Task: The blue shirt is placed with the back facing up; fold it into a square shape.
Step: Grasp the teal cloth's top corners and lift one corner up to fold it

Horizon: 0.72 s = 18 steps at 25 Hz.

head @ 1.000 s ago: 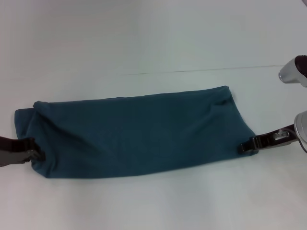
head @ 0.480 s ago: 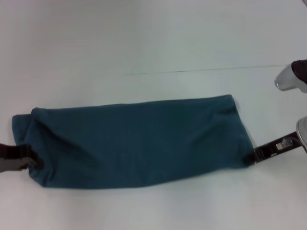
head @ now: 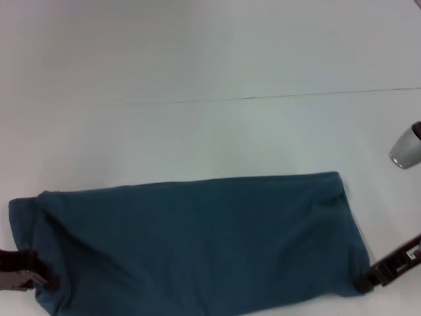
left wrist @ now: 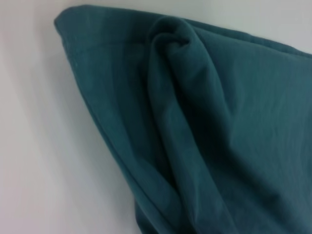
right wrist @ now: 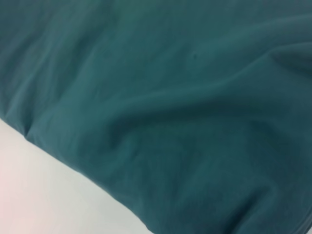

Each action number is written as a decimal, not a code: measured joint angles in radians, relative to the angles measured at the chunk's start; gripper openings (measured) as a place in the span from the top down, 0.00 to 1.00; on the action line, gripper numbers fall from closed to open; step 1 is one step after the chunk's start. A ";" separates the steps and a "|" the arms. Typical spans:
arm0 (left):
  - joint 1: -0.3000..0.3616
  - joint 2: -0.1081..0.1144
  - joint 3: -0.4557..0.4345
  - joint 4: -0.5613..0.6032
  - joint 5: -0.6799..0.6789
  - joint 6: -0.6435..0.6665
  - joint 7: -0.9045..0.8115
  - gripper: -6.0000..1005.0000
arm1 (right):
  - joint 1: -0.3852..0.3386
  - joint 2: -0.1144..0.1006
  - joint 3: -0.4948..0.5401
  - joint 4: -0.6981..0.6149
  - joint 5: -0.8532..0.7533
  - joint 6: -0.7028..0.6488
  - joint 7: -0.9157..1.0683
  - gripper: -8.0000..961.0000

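Note:
The blue shirt (head: pixel 191 243) lies as a long folded band across the near part of the white table (head: pixel 210 59), plain side up. My left gripper (head: pixel 45 278) is shut on the shirt's left end near its front corner. My right gripper (head: pixel 363 283) is shut on the right end's front corner. The left wrist view shows bunched folds of the shirt (left wrist: pixel 204 126) with a hemmed edge against the table. Smooth cloth of the shirt (right wrist: pixel 170 107) fills most of the right wrist view. The shirt's front edge runs out of the head view.
A thin seam line (head: pixel 263 97) crosses the table behind the shirt. A silver part of my right arm (head: pixel 406 148) hangs at the right edge. Bare white table stretches beyond the shirt.
Both grippers have pulled back toward me, dragging the shirt with them across the table. The band has kept its shape and stayed stretched between them.

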 joint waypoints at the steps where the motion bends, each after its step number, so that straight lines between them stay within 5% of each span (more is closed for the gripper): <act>1: 0.006 -0.003 0.000 0.009 -0.002 0.011 0.002 0.91 | -0.005 0.000 0.000 -0.005 0.000 -0.012 -0.003 0.96; 11: 0.021 -0.009 -0.010 0.030 -0.028 0.024 0.019 0.91 | -0.020 -0.008 0.108 -0.056 0.030 -0.046 -0.060 0.91; 18: 0.023 -0.005 -0.052 0.037 -0.103 0.085 0.036 0.91 | -0.029 -0.094 0.327 -0.047 0.197 -0.188 -0.171 0.75</act>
